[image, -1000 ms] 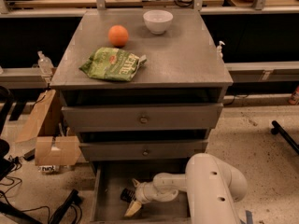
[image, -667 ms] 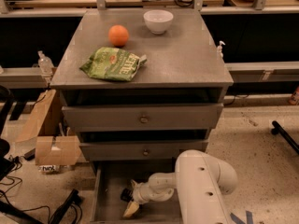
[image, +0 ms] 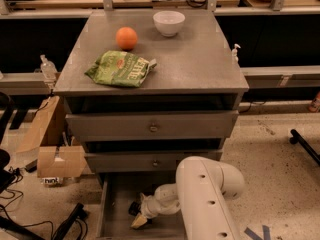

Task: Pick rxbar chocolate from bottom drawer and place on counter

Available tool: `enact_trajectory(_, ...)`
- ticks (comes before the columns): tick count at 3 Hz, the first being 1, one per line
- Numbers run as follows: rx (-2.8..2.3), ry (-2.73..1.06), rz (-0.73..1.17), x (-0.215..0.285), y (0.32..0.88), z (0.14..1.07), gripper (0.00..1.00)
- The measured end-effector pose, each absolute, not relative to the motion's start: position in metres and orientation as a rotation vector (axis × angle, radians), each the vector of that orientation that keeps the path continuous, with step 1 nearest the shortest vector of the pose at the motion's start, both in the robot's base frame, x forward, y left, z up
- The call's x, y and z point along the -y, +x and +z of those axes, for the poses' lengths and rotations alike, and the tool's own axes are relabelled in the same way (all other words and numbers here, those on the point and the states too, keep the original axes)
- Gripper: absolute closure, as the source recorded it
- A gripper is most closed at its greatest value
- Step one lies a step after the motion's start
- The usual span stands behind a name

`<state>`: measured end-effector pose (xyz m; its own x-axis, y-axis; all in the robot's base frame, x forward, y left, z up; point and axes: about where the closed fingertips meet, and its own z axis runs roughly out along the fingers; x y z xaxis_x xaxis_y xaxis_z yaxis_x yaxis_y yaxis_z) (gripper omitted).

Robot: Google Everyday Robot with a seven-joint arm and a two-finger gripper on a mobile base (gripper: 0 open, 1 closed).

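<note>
The biggest thing I see is the grey three-drawer cabinet; its flat, matte grey top, the bench (image: 200,59), fills the upper middle of the frame. At the bottom edge the lowest drawer, a wide shallow grey tray (image: 116,196), is pulled out, while the two knobbed drawers above it are closed. The thick white robot arm (image: 205,199) comes in from the lower right and bends down into this bottom drawer.

On the bench lie a crinkled green chip bag (image: 121,69) at the left, a small white bowl (image: 169,23) at the far edge, and an orange ball-shaped fruit (image: 126,37) between them.

The gripper (image: 140,218) is low inside the bottom drawer, near its floor, at the lower centre-left of the frame. Its fingers are apart, but how far, and whether they are moving, I cannot tell from here.

Just beside the gripper, at its upper left, I see a small dark shape, which I take for the rxbar chocolate in its black wrapper (image: 133,208). It is mostly hidden, and I cannot say if the gripper touches it.

I judge the bar to be light and rather stiff inside, but the foil wrapper is smooth and can slip. It lies flat, so I would pinch it across the short width, near the middle, and not at the thin sealed ends, which fold easily.
</note>
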<state>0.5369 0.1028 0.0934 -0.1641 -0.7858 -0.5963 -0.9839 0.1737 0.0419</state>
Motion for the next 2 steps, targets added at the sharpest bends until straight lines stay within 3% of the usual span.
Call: enact_trajectory(2,-2.014,-1.666,0.598,-0.1028,0.5368,0.1049,0.87)
